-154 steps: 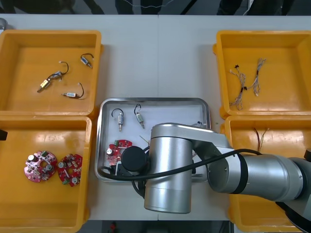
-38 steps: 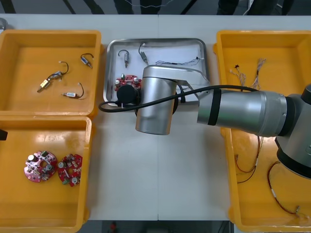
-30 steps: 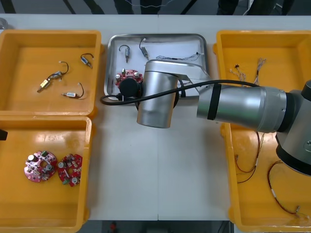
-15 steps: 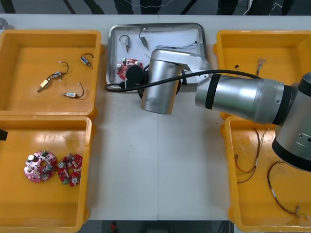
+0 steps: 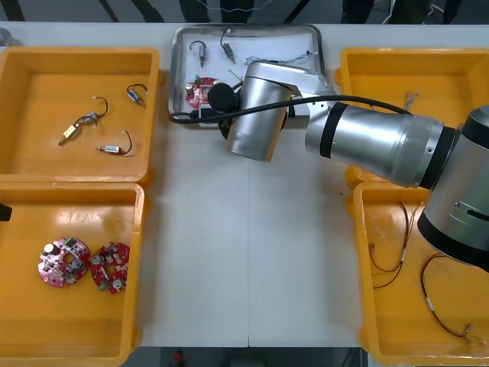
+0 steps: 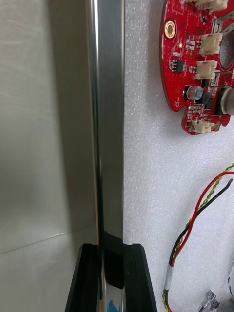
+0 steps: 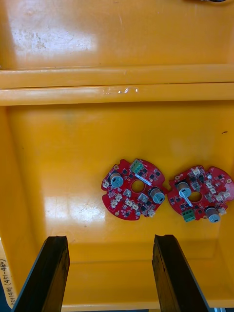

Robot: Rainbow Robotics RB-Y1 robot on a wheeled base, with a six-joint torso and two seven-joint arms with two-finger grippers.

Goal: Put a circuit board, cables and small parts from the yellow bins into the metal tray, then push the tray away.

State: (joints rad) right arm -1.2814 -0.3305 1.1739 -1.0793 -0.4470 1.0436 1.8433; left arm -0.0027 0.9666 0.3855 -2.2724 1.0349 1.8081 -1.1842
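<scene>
The metal tray [image 5: 176, 70] lies at the table's far edge, white inside. It holds a red circuit board [image 5: 197, 92], two small metal parts [image 5: 200, 52] and thin cables [image 5: 284, 56]. My right arm [image 5: 258, 115] reaches over the tray's near rim. In the right wrist view my right gripper [image 6: 111, 279] is shut on the tray rim [image 6: 108, 122], one finger on each side. Past it lie the circuit board [image 6: 200, 63] and a red, yellow and black cable [image 6: 195, 224]. My left gripper [image 7: 109, 273] hangs open above two circuit boards [image 7: 134, 189] in the left near bin [image 7: 58, 126].
The far-left bin [image 5: 23, 115] holds several small metal parts [image 5: 80, 122]. Two boards [image 5: 61, 261] lie in the near-left bin. The far-right bin [image 5: 451, 84] and the near-right bin [image 5: 363, 306] hold cables [image 5: 393, 260]. Bare table stretches between the bins.
My right arm has slid the tray farther away, from the middle to the table's far edge. The left gripper has stayed where it was.
</scene>
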